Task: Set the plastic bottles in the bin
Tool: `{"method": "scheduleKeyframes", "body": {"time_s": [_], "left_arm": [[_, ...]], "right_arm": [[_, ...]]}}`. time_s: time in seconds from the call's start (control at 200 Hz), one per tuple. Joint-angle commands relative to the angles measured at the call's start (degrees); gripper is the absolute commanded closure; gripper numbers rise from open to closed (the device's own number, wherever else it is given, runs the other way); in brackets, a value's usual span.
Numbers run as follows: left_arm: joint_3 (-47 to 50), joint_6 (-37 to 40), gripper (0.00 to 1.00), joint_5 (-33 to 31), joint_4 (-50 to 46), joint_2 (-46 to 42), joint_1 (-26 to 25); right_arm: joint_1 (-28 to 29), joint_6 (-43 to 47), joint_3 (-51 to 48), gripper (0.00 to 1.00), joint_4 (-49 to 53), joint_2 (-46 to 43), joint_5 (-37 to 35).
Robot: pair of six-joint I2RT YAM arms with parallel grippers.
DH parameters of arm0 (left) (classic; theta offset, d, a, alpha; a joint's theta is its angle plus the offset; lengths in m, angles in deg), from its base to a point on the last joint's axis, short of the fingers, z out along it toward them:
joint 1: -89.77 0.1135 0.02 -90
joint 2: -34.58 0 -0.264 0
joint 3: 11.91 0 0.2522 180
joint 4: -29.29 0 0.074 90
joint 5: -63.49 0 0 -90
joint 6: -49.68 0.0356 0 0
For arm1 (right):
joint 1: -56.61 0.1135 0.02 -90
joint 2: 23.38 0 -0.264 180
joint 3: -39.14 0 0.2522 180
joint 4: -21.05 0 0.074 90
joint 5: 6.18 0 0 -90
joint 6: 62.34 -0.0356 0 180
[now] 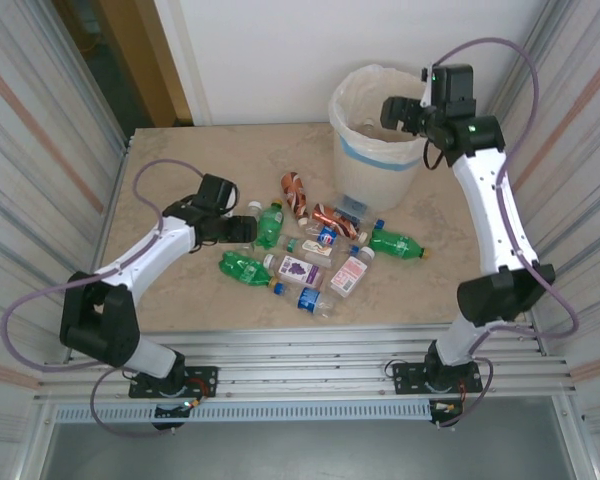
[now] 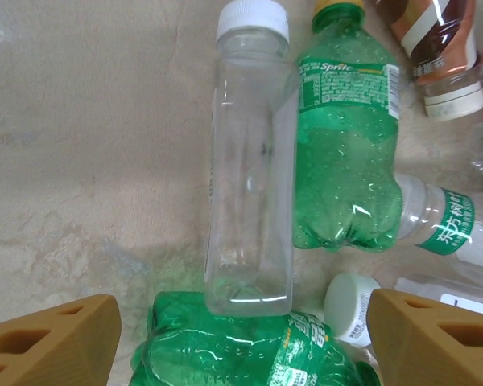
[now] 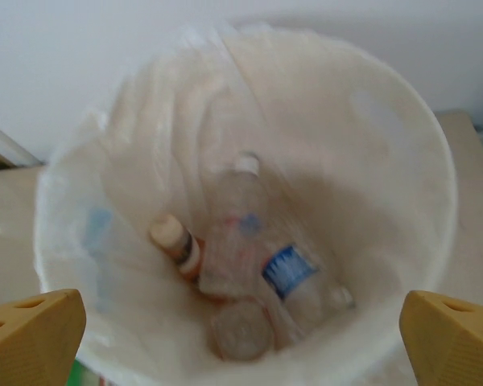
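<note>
Plastic bottles [image 1: 310, 255]: most are not in the bin yet. You have a loose heap lying on the worktop [image 1: 180, 160] in front of the bin [image 1: 375, 165], roughly ten. It includes three green ones, two crumpled brown-orange ones close to the bin's base, and clear ones with purple, pink and blue labels. Exact count is hard, since several overlap.

In the bin, the right wrist view is blurry. You can make out a clear bottle with a blue label [image 3: 286, 269], a brown-orange bottle with a pale cap [image 3: 177, 241], a clear white-capped one above them and one more clear one at the bottom. So about four are done, and the liner [image 3: 370, 121] has plenty of room. Judgement: about a quarter to a third through.

Your right gripper [image 1: 395, 110] hangs over the bin mouth with its jaws spread wide and nothing between them, so that drop looks finished. It has to go back to the heap for another.

Your left gripper [image 1: 242, 230] is low at the left edge of the heap. From its wrist, the jaws sit wide apart on either side of a green bottle [image 2: 241, 354]. A clear white-capped bottle [image 2: 249, 161] lies just ahead, with a green Sprite bottle [image 2: 346, 137] touching its side. The jaws grip nothing and I see no contact with either finger. This looks like the line-up for the next pick, but which bottle is the target I can't tell.
</note>
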Motion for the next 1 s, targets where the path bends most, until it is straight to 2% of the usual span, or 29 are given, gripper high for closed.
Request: {"method": "scheduleKeyframes", "body": {"time_s": [0.0,0.18,0.356,0.456,0.771,0.892,0.992], "left_arm": [[-2.6,2.1,0.21,2.1,-0.8,2.2,0.6],[-4.1,2.9,0.24,4.1,-0.3,6.5,1.1],[-5.2,2.7,0.3,4.5,0.1,9.9,1.5],[-5.7,2.2,0.37,4.5,0.1,11.5,1.8],[-6.5,2.0,0.38,5.0,0.6,14.2,2.2],[-6.8,1.7,0.4,4.6,0.9,15.4,2.2],[-7.2,1.7,0.46,4.0,0.8,16.2,2.2]], "right_arm": [[0.2,-3.8,-9.2,0.02,-0.1,-5.8,-6.2],[1.1,-7.7,-21.3,0.02,-0.9,-15.0,-10.2],[2.3,-9.9,-27.5,0.02,0.4,-20.7,-13.0],[2.8,-10.6,-29.1,0.02,1.2,-22.6,-13.9],[3.6,-11.2,-31.0,0.02,1.4,-24.2,-14.2],[3.8,-11.3,-31.7,0.02,0.7,-24.7,-13.8],[4.0,-11.3,-32.1,0.02,0.6,-24.9,-13.7]]}}
